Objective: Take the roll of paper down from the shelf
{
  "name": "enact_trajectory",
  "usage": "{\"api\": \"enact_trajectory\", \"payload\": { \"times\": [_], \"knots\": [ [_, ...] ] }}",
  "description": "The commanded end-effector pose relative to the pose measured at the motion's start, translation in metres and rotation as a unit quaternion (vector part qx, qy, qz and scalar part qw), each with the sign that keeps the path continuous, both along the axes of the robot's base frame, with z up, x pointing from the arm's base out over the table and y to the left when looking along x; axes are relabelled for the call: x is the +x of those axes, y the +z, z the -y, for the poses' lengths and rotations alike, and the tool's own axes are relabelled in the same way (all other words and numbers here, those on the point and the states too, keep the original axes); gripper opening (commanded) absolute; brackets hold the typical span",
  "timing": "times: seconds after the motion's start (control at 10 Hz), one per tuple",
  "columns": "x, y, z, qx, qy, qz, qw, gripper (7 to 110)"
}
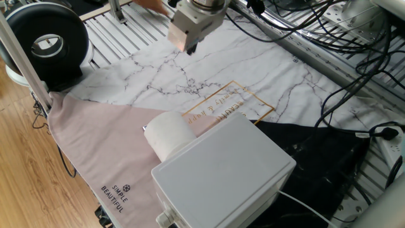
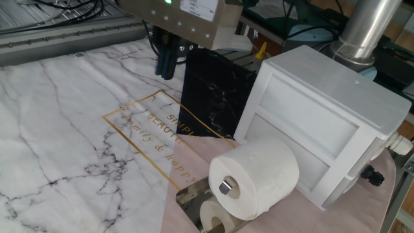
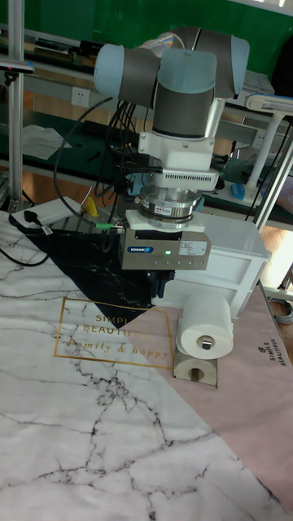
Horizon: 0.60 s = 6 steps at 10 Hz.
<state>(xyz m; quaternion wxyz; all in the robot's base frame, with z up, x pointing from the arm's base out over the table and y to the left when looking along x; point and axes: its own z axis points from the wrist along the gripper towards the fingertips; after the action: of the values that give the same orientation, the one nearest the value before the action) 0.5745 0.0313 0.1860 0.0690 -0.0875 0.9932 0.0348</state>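
Observation:
The white roll of paper point(image 1: 169, 133) point(image 2: 255, 175) point(image 3: 205, 331) hangs sideways on a metal peg at the side of the pale grey box, its hollow core facing outward. Just under it lies the shiny chrome shelf point(image 2: 193, 197) point(image 3: 195, 373), which mirrors the roll; in one fixed view the roll hides it. My gripper point(image 1: 189, 48) point(image 2: 165, 63) point(image 3: 160, 286) hovers over the marble mat, well away from the roll, near the black cloth. Its dark fingers are pressed together with nothing between them.
A large pale grey box point(image 1: 224, 174) point(image 2: 323, 126) stands right behind the roll. A black marbled cloth point(image 2: 217, 97) lies beside it, a pink cloth point(image 1: 95, 145) under the roll. A black round device point(image 1: 47, 41) sits at one corner; cables point(image 1: 329, 38) run along the far side.

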Motion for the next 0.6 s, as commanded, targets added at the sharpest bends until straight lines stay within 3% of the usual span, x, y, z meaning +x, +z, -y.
{"api": "enact_trajectory", "payload": {
  "times": [0.0,0.1,0.2,0.4,0.5],
  "knots": [
    [-0.016,-0.004,0.005,-0.011,0.0,-0.028,0.9996,7],
    [-0.033,-0.003,0.009,-0.022,0.029,-0.061,0.9974,7],
    [-0.047,-0.002,0.0,-0.008,0.064,-0.088,0.9941,7],
    [-0.042,0.0,-0.007,-0.001,0.081,-0.076,0.9938,7],
    [-0.031,0.0,-0.002,-0.013,0.099,-0.053,0.9936,7]
  ]
}}
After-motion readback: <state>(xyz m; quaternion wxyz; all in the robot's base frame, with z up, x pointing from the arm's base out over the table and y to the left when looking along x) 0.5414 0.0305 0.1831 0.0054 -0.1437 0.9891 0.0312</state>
